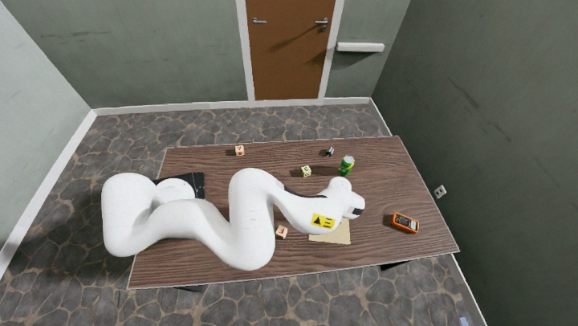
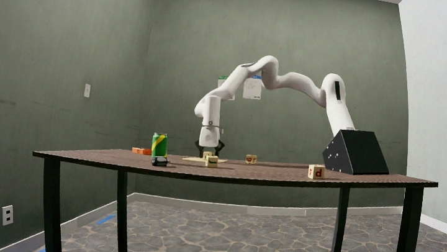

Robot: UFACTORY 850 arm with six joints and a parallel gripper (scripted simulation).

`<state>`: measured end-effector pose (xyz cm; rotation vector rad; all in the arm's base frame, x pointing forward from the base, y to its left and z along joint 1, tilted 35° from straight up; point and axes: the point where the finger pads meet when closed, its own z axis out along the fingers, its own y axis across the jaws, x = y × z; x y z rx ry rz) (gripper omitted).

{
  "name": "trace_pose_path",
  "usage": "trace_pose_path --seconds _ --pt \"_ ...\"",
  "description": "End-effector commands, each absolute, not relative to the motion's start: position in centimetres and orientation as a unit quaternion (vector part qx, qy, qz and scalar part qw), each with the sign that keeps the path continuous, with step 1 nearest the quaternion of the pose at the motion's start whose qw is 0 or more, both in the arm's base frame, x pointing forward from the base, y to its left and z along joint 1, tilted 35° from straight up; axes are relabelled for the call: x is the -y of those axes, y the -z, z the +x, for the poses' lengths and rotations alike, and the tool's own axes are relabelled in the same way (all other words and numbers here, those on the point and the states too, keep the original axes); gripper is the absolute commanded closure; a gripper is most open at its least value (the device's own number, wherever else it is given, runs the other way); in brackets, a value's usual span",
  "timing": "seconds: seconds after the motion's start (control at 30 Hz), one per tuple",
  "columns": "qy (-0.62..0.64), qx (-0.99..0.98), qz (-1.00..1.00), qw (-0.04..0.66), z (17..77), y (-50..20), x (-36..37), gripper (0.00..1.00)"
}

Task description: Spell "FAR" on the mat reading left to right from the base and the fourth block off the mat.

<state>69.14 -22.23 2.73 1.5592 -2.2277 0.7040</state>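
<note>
Gripper (image 2: 209, 152) low over a block (image 2: 207, 154) on the mat (image 2: 191, 159), fingers wide, empty; centre them squarely before closing.

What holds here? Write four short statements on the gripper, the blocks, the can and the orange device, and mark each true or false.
1. The gripper is shut on a block. False: it hangs open low over the mat and holds nothing.
2. The green can stands upright on the table. True.
3. The orange device rests on the mat. False: it lies on the bare table, apart from the mat.
4. In the top view, three blocks lie off the mat: one at the far edge, one near the can, one beside the arm. True.
</note>
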Motion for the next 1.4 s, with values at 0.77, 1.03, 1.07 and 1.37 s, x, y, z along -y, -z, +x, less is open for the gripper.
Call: trace_pose_path --seconds 0.77,1.03,1.07,1.37 --pt "-0.248 0.782 0.547 0.165 69.27 -2.63 22.33 0.13" --pt "-0.248 0.782 0.547 0.165 69.27 -2.63 22.33 0.13" --pt "-0.248 0.782 0.547 0.165 69.27 -2.63 22.33 0.13" --pt "-0.248 0.782 0.547 0.165 69.27 -2.63 22.33 0.35"
